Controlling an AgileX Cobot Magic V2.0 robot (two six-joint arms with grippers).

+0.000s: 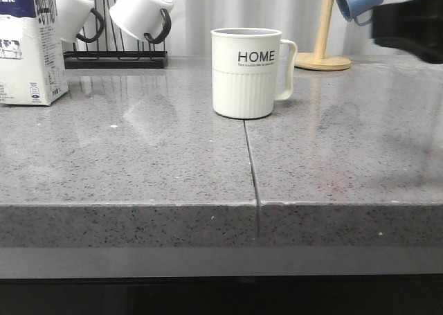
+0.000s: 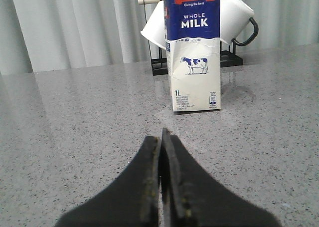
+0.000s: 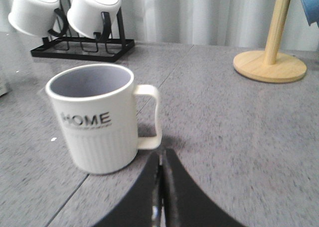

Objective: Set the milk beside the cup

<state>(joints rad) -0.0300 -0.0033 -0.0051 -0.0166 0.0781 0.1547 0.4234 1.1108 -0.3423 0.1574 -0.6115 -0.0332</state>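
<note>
The milk carton (image 1: 31, 45), white with a dark blue top and a cow picture, stands upright at the far left of the counter. In the left wrist view the milk (image 2: 194, 52) stands ahead of my left gripper (image 2: 162, 137), which is shut, empty and well short of it. The ribbed cream "HOME" cup (image 1: 246, 73) stands upright mid-counter, handle to the right. In the right wrist view the cup (image 3: 94, 117) is ahead and to the left of my right gripper (image 3: 162, 157), which is shut and empty, well away from the handle. A dark blur at the front view's upper right is my right arm (image 1: 408, 21).
A black rack (image 1: 114, 55) with plain white black-handled mugs (image 1: 142, 10) stands behind the milk. A wooden mug tree (image 1: 323, 52) with a blue mug (image 1: 358, 0) stands back right. A seam (image 1: 250, 169) splits the grey counter (image 1: 138, 163); its front edge is near.
</note>
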